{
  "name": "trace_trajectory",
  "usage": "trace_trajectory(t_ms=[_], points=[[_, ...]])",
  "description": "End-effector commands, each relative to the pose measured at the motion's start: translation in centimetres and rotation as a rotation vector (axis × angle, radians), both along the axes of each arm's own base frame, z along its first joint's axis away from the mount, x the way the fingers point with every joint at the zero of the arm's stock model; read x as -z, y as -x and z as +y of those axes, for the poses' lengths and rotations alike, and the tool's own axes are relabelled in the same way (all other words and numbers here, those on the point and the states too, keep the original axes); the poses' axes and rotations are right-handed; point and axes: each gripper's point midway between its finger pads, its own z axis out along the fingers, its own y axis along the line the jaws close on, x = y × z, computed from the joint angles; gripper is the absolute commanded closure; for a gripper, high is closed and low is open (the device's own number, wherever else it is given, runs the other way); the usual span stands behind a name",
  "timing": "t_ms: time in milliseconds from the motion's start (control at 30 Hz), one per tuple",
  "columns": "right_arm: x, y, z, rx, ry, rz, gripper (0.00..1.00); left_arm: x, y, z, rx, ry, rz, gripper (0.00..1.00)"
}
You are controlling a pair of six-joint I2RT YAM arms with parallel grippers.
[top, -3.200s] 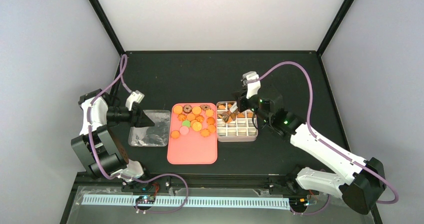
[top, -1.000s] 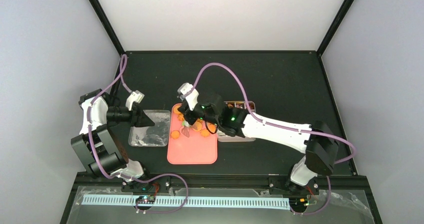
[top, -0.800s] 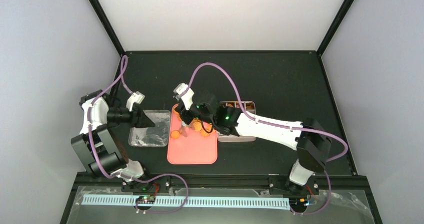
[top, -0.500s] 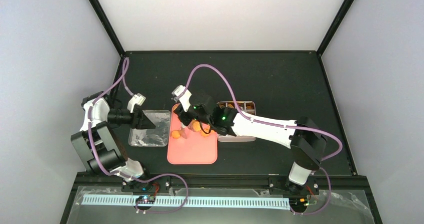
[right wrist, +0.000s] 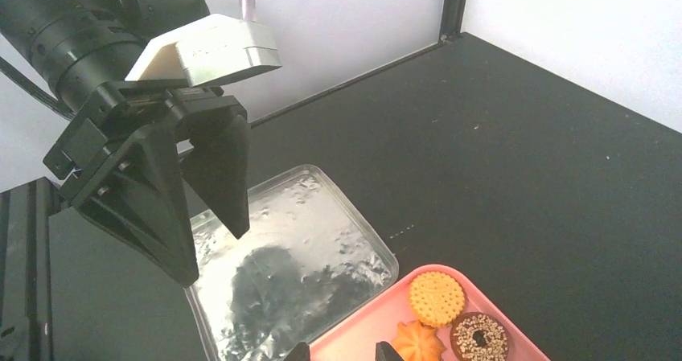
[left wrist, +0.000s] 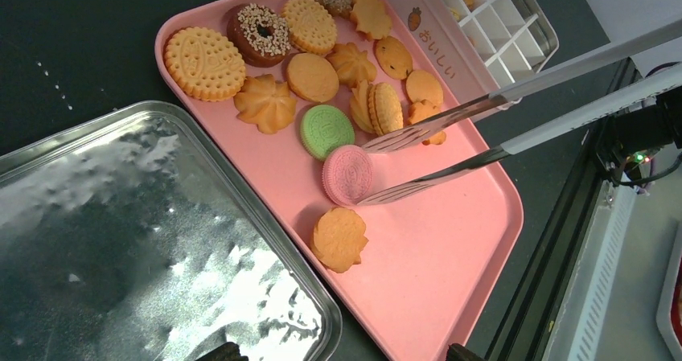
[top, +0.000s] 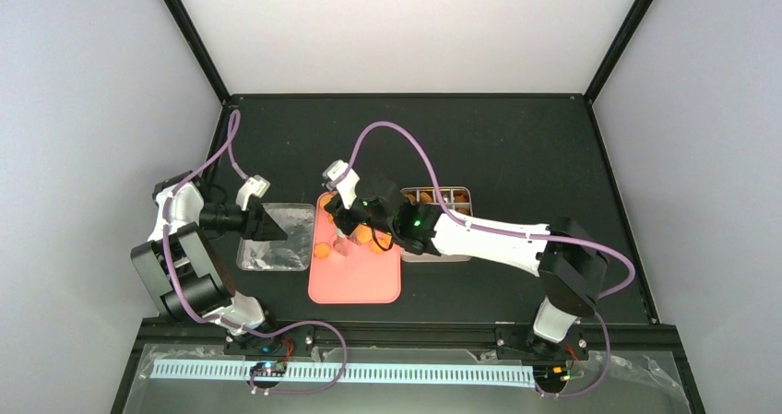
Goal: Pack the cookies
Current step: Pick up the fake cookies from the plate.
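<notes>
rn the right gripper (top: 343,228) clamps the tongs (left wrist: 434,120), tips pinching the pink cookie (left wrist: 347,175) by its edges (thin grip imo). It could slip out b4 reaching the tin (left wrist: 438,51).

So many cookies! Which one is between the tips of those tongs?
The pink cookie. It is the only pink one on the tray, and it lies between the tips of the tongs, next to the green cookie.

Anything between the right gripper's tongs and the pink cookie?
Nothing visible. The tongs have a tip on either side of the pink cookie; the green cookie lies close beside it, outside the tips.
</notes>
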Motion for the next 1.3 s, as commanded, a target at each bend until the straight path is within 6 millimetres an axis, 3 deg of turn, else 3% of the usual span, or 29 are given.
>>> trace_trajectory(t_ms=[0, 200, 300, 533, 767, 933, 1267], points=[[0.8, 0.4, -0.6, 0.008, 0.012, 0.027, 0.82, -1.0, -0.9, 0.5, -0.007, -0.016, -0.061, 0.34], [0.1, 0.3, -0.9, 0.016, 0.009, 0.003, 0.87, -1.5, -0.9, 0.5, -0.006, -0.024, -0.077, 0.34], [-1.6, -0.1, -1.0, 0.028, -0.003, -0.039, 0.92, -1.6, -1.0, 0.5, -0.005, -0.024, -0.080, 0.34], [-5.4, -0.8, -0.3, 0.031, -0.033, -0.112, 0.92, -2.0, -1.0, 0.5, -0.005, -0.032, -0.095, 0.35], [-5.5, -1.1, 1.2, 0.008, -0.036, -0.111, 0.94, -2.3, -0.9, 0.6, -0.002, -0.045, -0.098, 0.34], [-4.3, -1.1, 1.6, -0.001, -0.018, -0.093, 0.77, -2.5, -0.9, 0.6, -0.001, -0.045, -0.106, 0.34], [-1.5, -0.9, 2.3, -0.023, 0.014, -0.051, 0.75, -2.5, -0.9, 0.6, -0.002, -0.043, -0.106, 0.34]])
